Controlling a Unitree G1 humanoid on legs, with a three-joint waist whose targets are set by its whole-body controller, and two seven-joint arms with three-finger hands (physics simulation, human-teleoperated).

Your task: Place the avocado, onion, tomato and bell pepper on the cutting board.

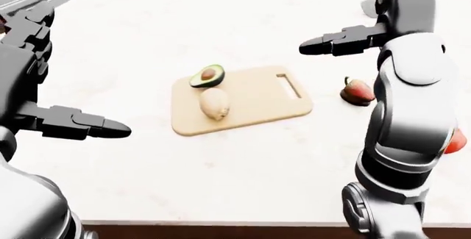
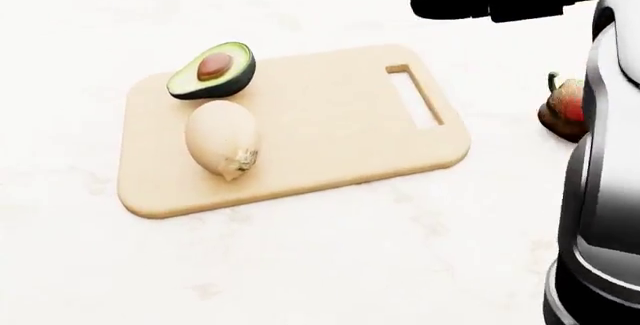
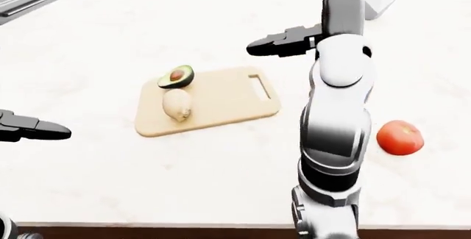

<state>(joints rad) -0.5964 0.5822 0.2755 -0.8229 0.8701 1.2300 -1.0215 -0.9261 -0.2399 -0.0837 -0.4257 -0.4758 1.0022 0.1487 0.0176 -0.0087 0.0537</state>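
Avocado (image 2: 212, 71) and onion (image 2: 223, 138) touching on cutting board (image 2: 330, 130); pepper (image 1: 358, 91), tomato (image 3: 400, 137) right of it; my right hand (image 1: 344, 38) above, open, empty.

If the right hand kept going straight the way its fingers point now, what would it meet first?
Probably nothing. The right hand is raised, its fingers pointing toward the view's left, above the far side of the cutting board. The avocado and onion appear to lie lower, though depth is unclear.

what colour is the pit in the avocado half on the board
Reddish brown, set in yellow-green flesh of the avocado; clearest in the head view.
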